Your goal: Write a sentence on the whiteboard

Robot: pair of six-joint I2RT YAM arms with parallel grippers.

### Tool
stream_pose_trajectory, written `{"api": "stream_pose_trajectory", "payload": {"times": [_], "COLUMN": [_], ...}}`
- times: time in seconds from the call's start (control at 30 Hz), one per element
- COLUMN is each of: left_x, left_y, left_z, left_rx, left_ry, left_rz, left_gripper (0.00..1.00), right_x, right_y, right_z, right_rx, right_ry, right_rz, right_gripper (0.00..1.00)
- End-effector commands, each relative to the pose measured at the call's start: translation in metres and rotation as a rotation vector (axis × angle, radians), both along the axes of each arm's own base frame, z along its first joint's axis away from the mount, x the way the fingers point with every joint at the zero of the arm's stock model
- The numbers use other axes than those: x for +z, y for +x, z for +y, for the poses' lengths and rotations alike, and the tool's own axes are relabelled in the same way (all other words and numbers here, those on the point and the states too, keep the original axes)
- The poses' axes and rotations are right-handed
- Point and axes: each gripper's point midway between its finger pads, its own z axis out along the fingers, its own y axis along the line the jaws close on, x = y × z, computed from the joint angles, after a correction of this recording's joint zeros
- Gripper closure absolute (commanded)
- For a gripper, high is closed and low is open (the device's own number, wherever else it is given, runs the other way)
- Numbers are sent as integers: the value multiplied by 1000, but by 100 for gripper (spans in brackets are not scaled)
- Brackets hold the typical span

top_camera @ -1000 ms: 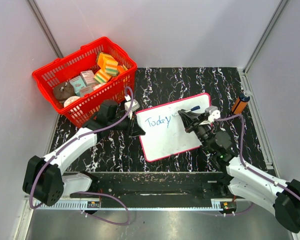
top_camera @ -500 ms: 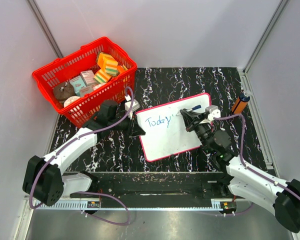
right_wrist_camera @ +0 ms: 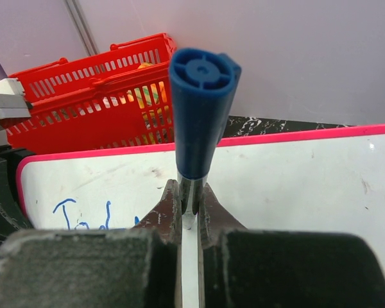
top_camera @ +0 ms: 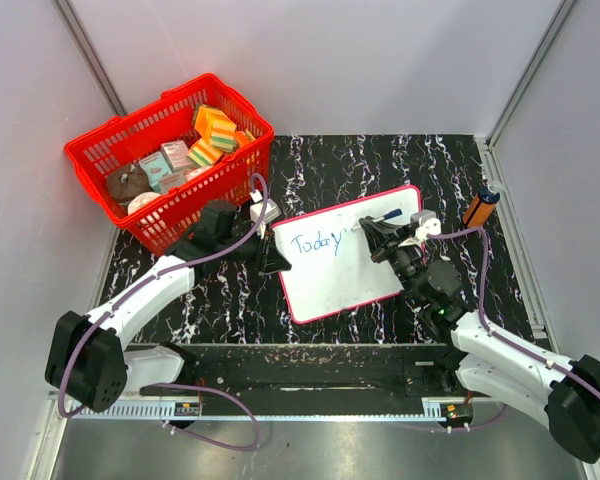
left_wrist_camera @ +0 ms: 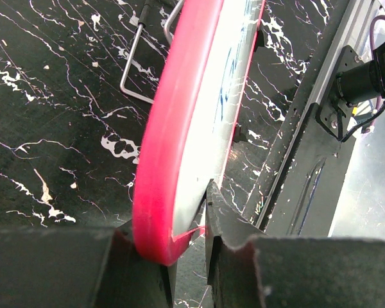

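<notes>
The whiteboard (top_camera: 352,270), white with a red-pink rim, lies tilted on the dark marbled table. The sentence (top_camera: 315,243) reads "Today" in blue near its left end. My left gripper (top_camera: 276,256) is shut on the board's left edge; in the left wrist view the thick rim (left_wrist_camera: 170,141) sits between the fingers of the left gripper (left_wrist_camera: 186,224). My right gripper (top_camera: 374,238) hovers over the board right of the writing, shut on a blue-capped marker (right_wrist_camera: 202,109). The marker's shaft is pinched between the right gripper's (right_wrist_camera: 190,205) fingers, above the whiteboard (right_wrist_camera: 301,186) and the sentence (right_wrist_camera: 83,215).
A red basket (top_camera: 98,150) with sponges and small boxes stands at the back left, close to the left arm. An orange and black cylinder (top_camera: 480,208) lies by the right wall. A wire stand (left_wrist_camera: 136,64) shows behind the board. A metal rail runs along the near edge.
The right gripper with the marker has shifted slightly toward the board's far edge. The board and the left gripper have not moved.
</notes>
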Motion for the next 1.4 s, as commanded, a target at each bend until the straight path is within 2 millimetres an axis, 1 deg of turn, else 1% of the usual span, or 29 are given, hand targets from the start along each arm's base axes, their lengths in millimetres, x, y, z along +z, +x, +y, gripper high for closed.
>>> {"api": "stream_pose_trajectory", "payload": {"times": [0.0,0.17,0.3,0.43,0.47,0.5,0.57,1.13,1.37], "left_x": [-68,-68,-69,-69,-69,-69,-69,-71,-71], "left_y": [34,35,35,34,34,34,34,33,33], "left_z": [59,60,60,60,60,60,60,60,59], "left_rx": [113,115,114,115,116,115,115,112,110], "left_ry": [411,415,417,420,421,421,422,429,430], "left_rz": [-165,-165,-163,-162,-161,-162,-161,-159,-160], "left_gripper": [100,100,100,100,100,100,100,100,100], "right_x": [21,17,9,5,1,2,-4,-19,-21], "right_y": [-2,-6,-8,-8,-9,-9,-9,-8,-10], "right_z": [5,10,8,3,3,1,-1,-11,-5], "right_rx": [36,70,67,49,49,42,31,-13,19], "right_ry": [42,32,21,16,11,12,8,-37,-35], "right_rz": [-45,-33,-15,-5,5,0,14,44,45], "right_gripper": [100,100,100,100,100,100,100,100,100]}}
